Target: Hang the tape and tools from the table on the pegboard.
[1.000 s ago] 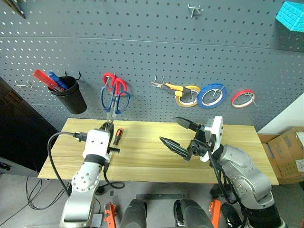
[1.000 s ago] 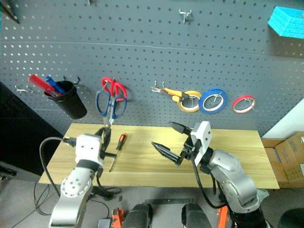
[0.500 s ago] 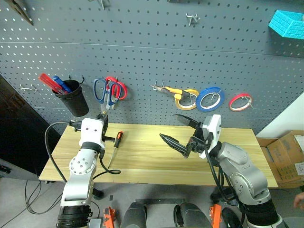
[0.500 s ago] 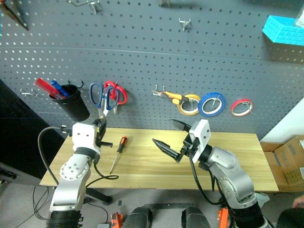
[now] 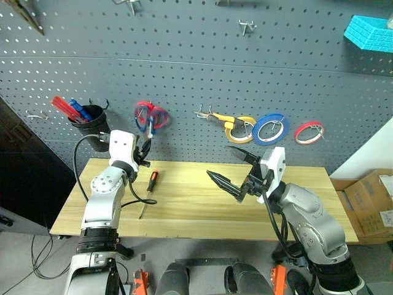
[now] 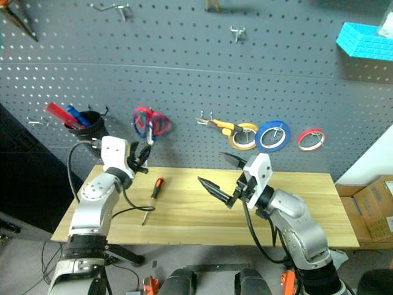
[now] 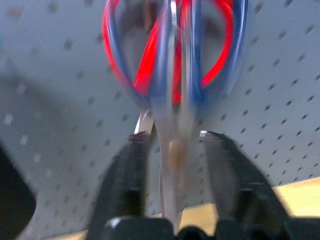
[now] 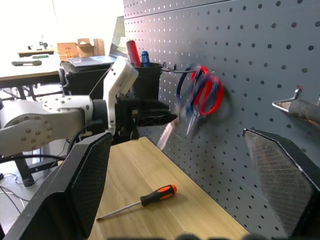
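Observation:
The blue-handled scissors (image 5: 147, 118) hang blurred over red-handled scissors on a hook of the dark grey pegboard (image 5: 184, 61). My left gripper (image 5: 145, 151) sits just below them, open, its fingers (image 7: 134, 160) standing apart on either side of the blades (image 7: 172, 150). The screwdriver (image 5: 148, 185) lies on the left of the pale wood table (image 5: 196, 206). The yellow pliers (image 5: 221, 114) and the blue tape (image 5: 272, 128) hang on hooks. My right gripper (image 5: 218, 161) hovers wide open and empty over the table's middle.
A black cup (image 5: 91, 128) with red and blue pens hangs left of the scissors. Yellow tape (image 5: 241, 126) and red tape (image 5: 308, 131) flank the blue ring. A cardboard box (image 5: 368, 196) stands off the table's right end. My left arm's cable loops over the table.
My left arm reached forward to the pegboard and brought the blue scissors right, over the red pair. Its fingers opened, and the scissors now swing. The right arm kept still.

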Tool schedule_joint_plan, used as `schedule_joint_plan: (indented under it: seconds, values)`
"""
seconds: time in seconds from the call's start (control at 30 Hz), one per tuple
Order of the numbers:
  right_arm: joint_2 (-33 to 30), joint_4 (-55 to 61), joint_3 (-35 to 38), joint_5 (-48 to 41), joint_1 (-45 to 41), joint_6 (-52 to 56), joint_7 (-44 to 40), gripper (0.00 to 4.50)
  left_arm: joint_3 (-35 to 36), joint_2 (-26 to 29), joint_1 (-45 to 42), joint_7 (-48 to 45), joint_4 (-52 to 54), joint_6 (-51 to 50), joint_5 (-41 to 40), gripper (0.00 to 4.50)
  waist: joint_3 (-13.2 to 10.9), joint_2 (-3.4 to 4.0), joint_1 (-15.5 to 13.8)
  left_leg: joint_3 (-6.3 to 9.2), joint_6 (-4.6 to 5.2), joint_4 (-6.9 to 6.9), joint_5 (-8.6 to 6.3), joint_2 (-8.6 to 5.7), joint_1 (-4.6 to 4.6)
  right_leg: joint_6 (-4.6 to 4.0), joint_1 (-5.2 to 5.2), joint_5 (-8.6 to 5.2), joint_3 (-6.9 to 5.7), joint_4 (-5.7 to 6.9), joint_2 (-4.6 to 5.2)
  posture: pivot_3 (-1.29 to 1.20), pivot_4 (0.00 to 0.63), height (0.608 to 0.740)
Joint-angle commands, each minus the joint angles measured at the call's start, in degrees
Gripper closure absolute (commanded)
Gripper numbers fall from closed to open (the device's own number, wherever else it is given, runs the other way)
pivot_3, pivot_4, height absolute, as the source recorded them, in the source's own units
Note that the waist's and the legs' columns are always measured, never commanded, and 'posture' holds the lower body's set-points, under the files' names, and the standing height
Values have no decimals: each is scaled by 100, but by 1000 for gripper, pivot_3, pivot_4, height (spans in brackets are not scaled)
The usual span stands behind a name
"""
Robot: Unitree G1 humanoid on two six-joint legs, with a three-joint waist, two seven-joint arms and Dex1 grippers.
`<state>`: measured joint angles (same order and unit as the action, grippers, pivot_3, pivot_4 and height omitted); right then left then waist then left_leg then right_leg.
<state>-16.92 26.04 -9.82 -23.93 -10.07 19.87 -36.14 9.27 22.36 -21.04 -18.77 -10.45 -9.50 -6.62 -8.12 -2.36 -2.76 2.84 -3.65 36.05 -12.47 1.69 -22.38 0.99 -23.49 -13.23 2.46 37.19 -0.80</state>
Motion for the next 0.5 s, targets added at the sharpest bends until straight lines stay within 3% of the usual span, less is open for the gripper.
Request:
schedule_joint_plan:
  seconds: [0.03, 0.13, 0.33, 0.5]
  values:
    - [-49, 234, 28, -27, 32, -74, -12, 0, 19, -2, 187, 48, 171, 35, 14, 1245, 0, 0, 14, 0, 0, -1, 0, 1, 1, 0, 0, 0, 0, 1, 0, 140, 87, 740]
    - [-98, 317, -33, -11, 162, -63, -6, 0, 96, -93, 584, 230, 459, -177, -17, 233, -1, 1, 16, 3, 0, -1, 0, 3, 5, -2, 0, -1, -2, 6, -1, 135, 98, 740]
    - [-234, 267, -505, 302, 158, 258, 43, 0, -186, -251, 1648, 402, 996, -1110, 114, 233, -14, 11, 94, -2, 0, 2, 0, 4, 14, -20, 5, -12, 4, 7, 2, 124, 137, 740]
    - [7, -246, -1019, 614, -509, 736, 160, 0, -506, -308, 1626, 376, 685, -1699, 218, 233, -59, 32, 116, 6, 5, 3, 3, 5, 42, -40, 21, -25, -2, 16, 1, 115, 167, 740]
